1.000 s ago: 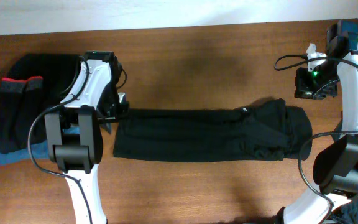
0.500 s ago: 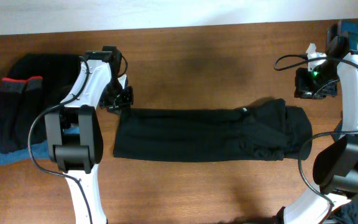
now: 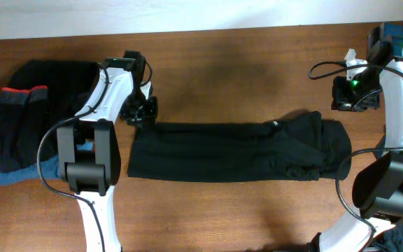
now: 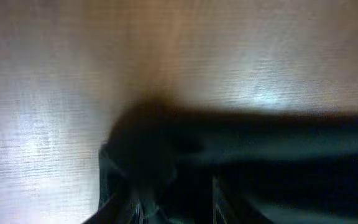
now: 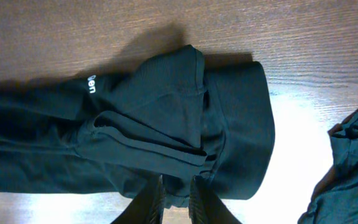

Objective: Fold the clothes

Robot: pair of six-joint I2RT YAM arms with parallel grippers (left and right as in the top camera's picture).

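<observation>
My left gripper has moved to a corner at the end of the long black garment, which lies flat, stretching toward my right gripper. Blur hides my left grip; my right fingers hover slightly parted, empty.

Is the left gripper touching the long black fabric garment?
Cannot tell. Overhead, the left gripper sits at a corner of the long black fabric garment; the left wrist view is blurred.
</observation>
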